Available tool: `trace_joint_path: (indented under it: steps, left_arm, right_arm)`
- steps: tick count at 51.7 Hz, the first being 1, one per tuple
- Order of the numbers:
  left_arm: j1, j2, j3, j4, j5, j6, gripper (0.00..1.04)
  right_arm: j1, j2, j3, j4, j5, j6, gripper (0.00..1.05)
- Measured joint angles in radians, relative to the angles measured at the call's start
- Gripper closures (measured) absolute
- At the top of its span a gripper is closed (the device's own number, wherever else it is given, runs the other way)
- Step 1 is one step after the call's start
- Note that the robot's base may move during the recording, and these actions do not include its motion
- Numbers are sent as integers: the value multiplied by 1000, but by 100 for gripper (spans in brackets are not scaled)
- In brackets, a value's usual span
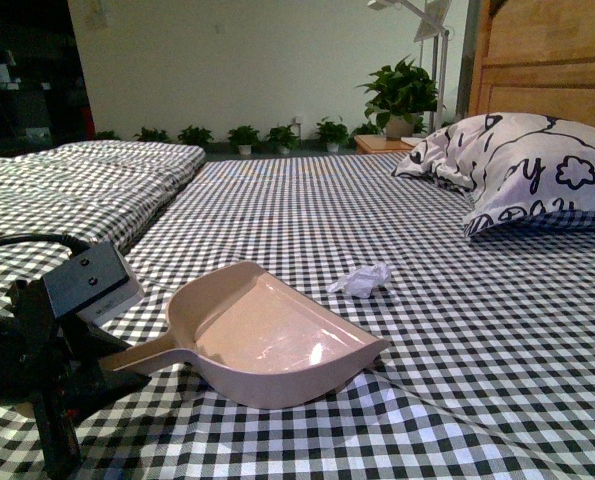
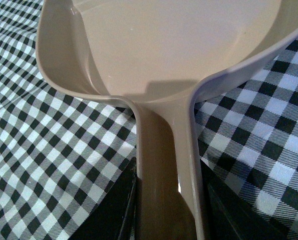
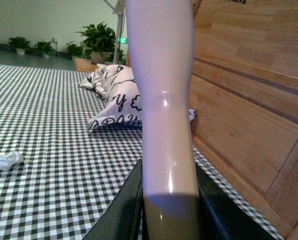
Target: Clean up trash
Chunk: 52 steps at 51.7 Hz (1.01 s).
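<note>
– Left gripper (image 2: 169,167), what's it got?
– It's clamped on the handle of the pink dustpan (image 1: 267,330), with one dark finger (image 2: 119,205) on each side of it. The pan lies on the checked sheet (image 1: 307,200), its open edge turned toward the trash (image 1: 364,280).
– Where's that lying?
– It's a small crumpled white wad on the sheet, just past the pan's open edge and a little to the right. It lies outside the pan and doesn't touch it.
– And the right gripper (image 3: 168,167)?
– You can't see it from the front. Its own camera shows it closed around a pale, glossy handle (image 3: 161,75) that runs up out of the picture. What's on the end of it I can't tell.
– What else is on the bed?
– A black-and-white patterned pillow (image 1: 522,165) at the far right, well apart from the wad, by the wooden headboard (image 1: 547,50). A big potted plant (image 1: 402,92) stands beyond it, near the wall.
</note>
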<state>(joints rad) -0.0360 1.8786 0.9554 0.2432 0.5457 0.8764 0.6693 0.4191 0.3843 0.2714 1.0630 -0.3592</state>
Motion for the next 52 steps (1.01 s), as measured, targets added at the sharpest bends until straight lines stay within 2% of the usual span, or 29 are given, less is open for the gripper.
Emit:
trace_joint_path:
  steps: [15, 44, 46, 49, 52]
  left_arm:
    - [1, 5, 56, -111, -10, 17, 76]
    - [1, 5, 58, -113, -12, 21, 76]
    - [1, 5, 58, -113, -12, 21, 76]
    - [1, 5, 58, -113, -12, 21, 76]
    - [-1, 5, 58, -113, -14, 21, 76]
  right_arm:
    - [0, 0, 0, 0, 0, 0, 83]
    - [0, 0, 0, -1, 0, 0, 83]
    - [-7, 16, 24, -81, -11, 63, 83]
    - [-53, 69, 129, -365, -76, 210, 83]
    - [-149, 127, 210, -626, -216, 386, 83]
